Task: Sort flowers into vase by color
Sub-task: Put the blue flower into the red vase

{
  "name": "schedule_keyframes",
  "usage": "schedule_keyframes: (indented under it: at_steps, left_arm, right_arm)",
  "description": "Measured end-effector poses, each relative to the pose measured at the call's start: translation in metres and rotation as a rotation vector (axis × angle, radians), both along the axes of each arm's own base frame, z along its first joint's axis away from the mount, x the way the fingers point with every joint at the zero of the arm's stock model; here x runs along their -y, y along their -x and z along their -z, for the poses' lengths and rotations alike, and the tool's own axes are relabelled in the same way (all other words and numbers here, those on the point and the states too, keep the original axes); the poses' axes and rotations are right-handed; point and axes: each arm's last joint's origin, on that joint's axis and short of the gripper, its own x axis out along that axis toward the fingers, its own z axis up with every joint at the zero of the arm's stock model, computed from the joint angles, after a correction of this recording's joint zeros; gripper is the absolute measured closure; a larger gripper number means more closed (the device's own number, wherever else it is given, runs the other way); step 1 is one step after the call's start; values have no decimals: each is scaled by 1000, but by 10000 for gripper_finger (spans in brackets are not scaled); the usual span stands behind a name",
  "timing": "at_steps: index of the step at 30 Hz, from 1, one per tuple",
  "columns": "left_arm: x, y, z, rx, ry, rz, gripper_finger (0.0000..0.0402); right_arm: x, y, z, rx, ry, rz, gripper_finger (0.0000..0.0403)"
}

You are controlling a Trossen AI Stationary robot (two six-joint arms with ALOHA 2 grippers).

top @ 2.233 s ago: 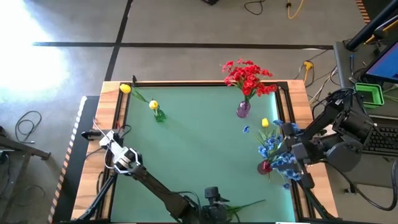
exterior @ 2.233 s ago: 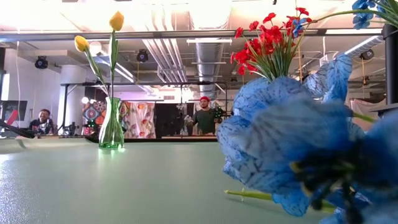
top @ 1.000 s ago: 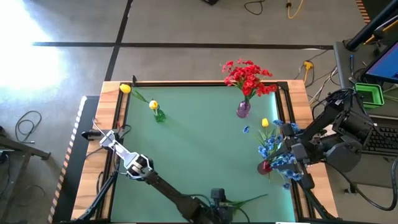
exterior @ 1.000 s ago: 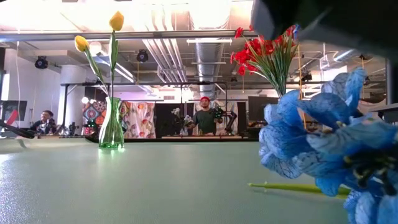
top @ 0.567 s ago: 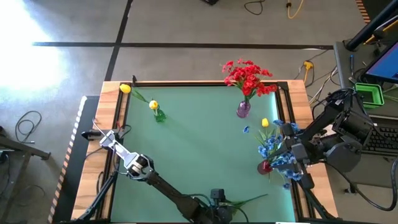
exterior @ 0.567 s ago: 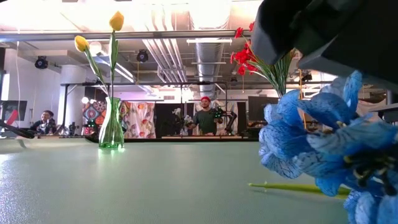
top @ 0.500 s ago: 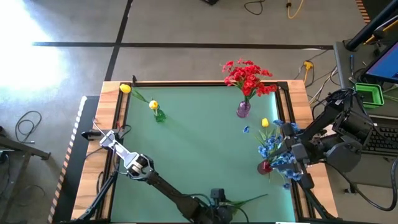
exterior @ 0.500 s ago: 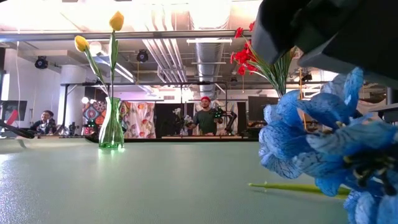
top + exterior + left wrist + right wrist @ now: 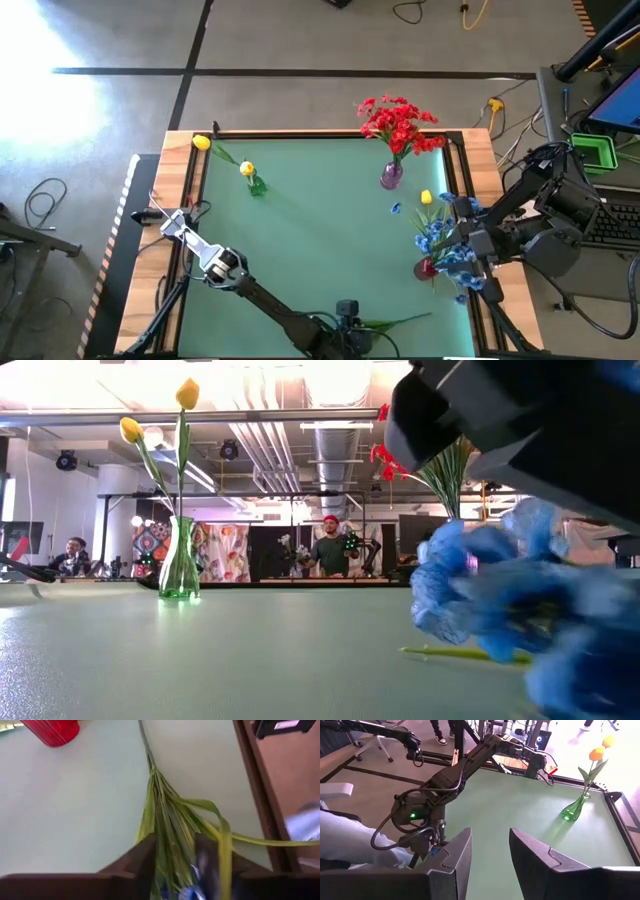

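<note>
My left gripper is at the table's near edge, closing on a blue flower. In the low view its dark body hangs over the blurred blue blossoms. My right gripper waits open beside the red vase, which holds blue flowers. Two yellow flowers stand in a green vase. Red flowers stand in a purple vase. My left gripper is closing its two fingers around the blue flower at the bunch of long leaves just behind the blossoms. The fingers lie along the stem, which runs on ahead of them. The thin stem rests on the table, its free end pointing right.
A yellow flower and a small blue one stick out from the bunch in the red vase. A wooden rim frames the green mat. People stand in the room beyond the far edge.
My left gripper has come down lower over the near edge and is now closing on the blue flower. The blossoms have sunk and are moving, while the stem has stayed on the table.
</note>
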Motion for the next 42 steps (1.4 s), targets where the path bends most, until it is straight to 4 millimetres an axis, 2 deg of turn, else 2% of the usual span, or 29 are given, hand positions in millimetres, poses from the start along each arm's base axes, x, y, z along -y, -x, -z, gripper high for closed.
schedule_keyframes:
  at_steps: [4,6,12,20,27,32,38,42]
  left_arm:
    - [0,0,0,-4,-10,6,366]
    - [0,0,-1,-5,-25,16,392]
    - [-4,4,-16,-68,-115,23,399]
    - [-19,18,-42,-162,-235,26,401]
    - [-34,22,-41,-271,-357,46,401]
    - [-37,22,-42,-306,-431,117,401]
    - [-47,20,-53,-311,-460,144,401]
    - [-52,17,-44,-314,-449,129,402]
  right_arm:
    - [0,0,0,1,-3,0,278]
    - [0,0,0,1,-4,0,278]
    - [-3,-2,-5,47,-19,-20,278]
    - [-8,-9,-4,102,84,13,280]
    - [-31,-29,12,60,144,10,305]
    - [-48,-43,23,20,147,27,325]
    - [-56,-49,17,5,11,99,338]
    - [-54,-46,16,-61,-26,142,339]
